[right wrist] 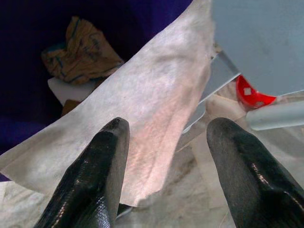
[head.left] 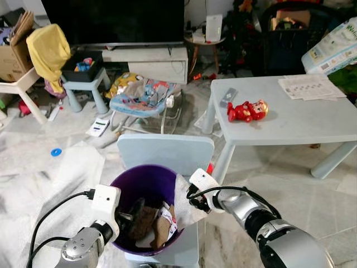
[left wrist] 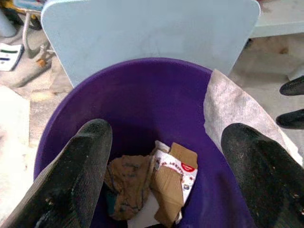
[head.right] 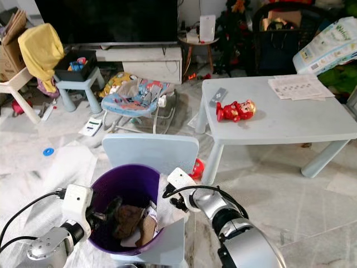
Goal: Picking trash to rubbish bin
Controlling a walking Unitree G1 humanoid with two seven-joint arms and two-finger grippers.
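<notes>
A purple bin [head.left: 144, 172] stands on a light blue chair [head.left: 165, 152]. Inside it lie crumpled brown paper [left wrist: 127, 178] and a red-and-white carton [left wrist: 175, 173]. A white tissue [head.left: 186, 205] drapes over the bin's right rim, half inside and half hanging out. My left gripper [left wrist: 166, 130] is open above the bin's mouth at its near left side, holding nothing. At the bin's right side my right gripper [right wrist: 168, 126] is open just over the tissue [right wrist: 156, 99], with nothing between its fingers [left wrist: 290, 86].
A light blue table [head.left: 312, 125] to the right carries a red toy [head.left: 247, 110], a remote and papers. A red object [right wrist: 250, 92] lies on the floor beside the chair. A baby bouncer [head.left: 142, 95], stool and TV stand crowd the back.
</notes>
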